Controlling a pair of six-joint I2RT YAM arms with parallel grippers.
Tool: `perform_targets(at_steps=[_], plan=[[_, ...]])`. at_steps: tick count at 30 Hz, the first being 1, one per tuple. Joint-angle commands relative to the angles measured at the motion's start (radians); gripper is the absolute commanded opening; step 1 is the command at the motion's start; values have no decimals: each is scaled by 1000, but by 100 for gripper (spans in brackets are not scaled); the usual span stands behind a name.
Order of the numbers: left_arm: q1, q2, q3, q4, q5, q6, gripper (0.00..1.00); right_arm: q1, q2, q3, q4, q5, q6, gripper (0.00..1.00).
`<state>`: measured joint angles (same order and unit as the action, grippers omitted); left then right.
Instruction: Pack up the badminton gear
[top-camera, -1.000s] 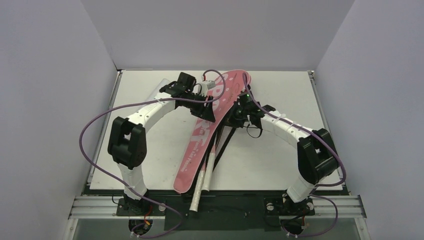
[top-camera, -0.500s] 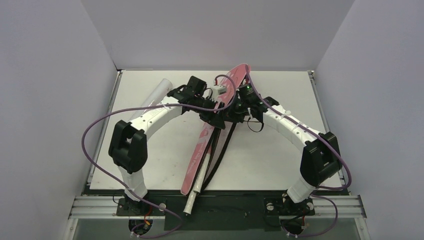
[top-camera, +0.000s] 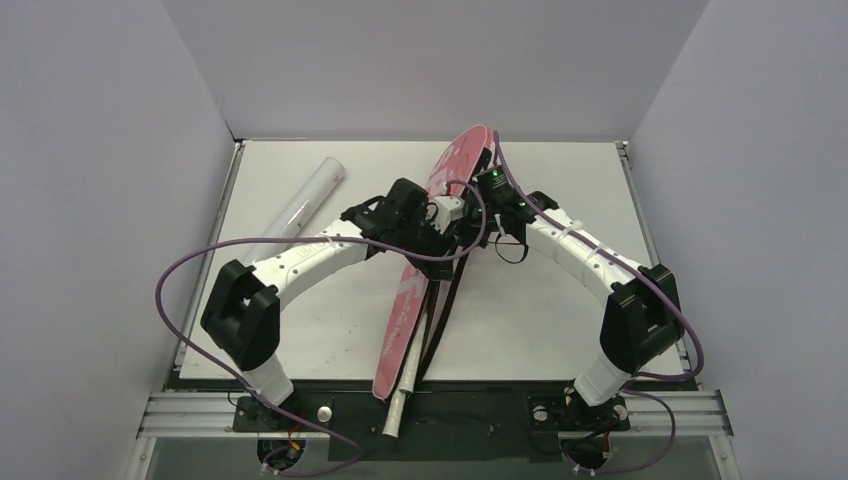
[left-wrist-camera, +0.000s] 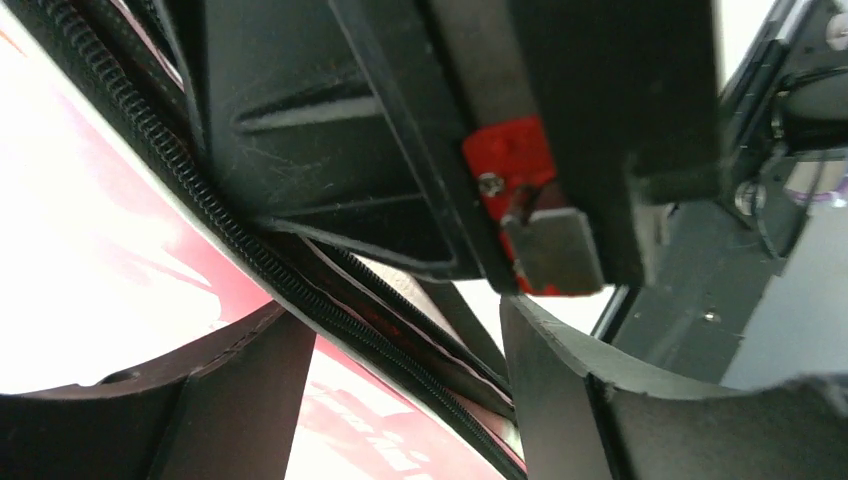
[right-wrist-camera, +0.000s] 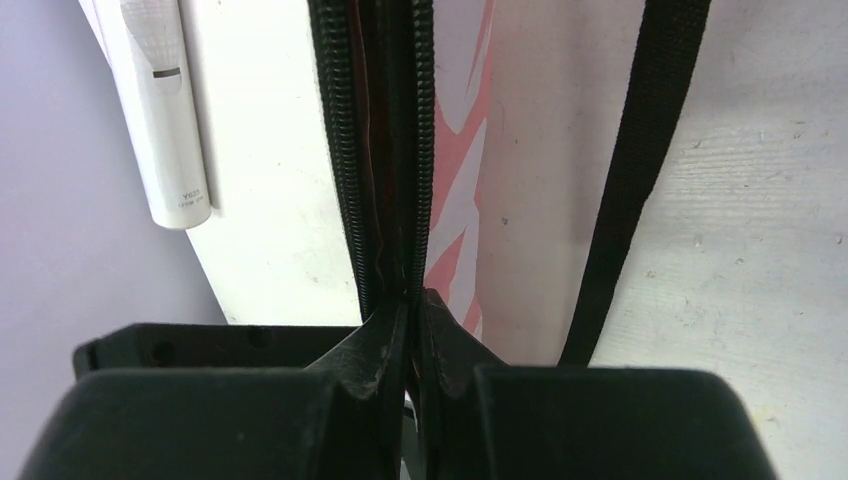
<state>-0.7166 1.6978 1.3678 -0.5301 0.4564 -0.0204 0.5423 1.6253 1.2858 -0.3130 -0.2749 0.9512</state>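
The pink cover (top-camera: 415, 285) stands tilted on its edge down the middle of the table. Its black strap (top-camera: 441, 305) trails on the right. Two white racket handles (top-camera: 400, 392) stick out of its near end. My right gripper (right-wrist-camera: 412, 300) is shut on the cover's black zip edge (right-wrist-camera: 385, 150). My left gripper (left-wrist-camera: 400, 385) is open and straddles the same zip edge (left-wrist-camera: 300, 290). Its fingers (left-wrist-camera: 590, 400) stand apart from the fabric. In the top view both grippers meet at the cover's upper half, left gripper (top-camera: 447, 226), right gripper (top-camera: 482, 213). The long white tube (top-camera: 305, 196) lies at the back left.
A white rod with small print (right-wrist-camera: 160, 110) lies left of the zip in the right wrist view; I cannot tell whether it is a handle or the tube. Purple cables (top-camera: 190, 265) loop over both arms. Grey walls close the table (top-camera: 560, 300) on three sides.
My left arm has swung right to the cover's zip edge and its jaws have widened. The cover has tipped further up onto its edge. The tube has come out from under the left arm.
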Motion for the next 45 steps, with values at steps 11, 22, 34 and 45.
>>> perform_targets(at_steps=[11,22,34,45], plan=[[-10,-71,-61,38,-171,38,10,7,-60,41,75,-28,64,0],[25,-86,-21,3,-93,27,0,-92,-197,-26,61,-72,13,47],[27,-109,16,-42,-19,27,0,-237,-208,-93,233,-240,97,51],[37,-104,65,-89,19,34,0,-338,-201,-192,272,-313,16,54]])
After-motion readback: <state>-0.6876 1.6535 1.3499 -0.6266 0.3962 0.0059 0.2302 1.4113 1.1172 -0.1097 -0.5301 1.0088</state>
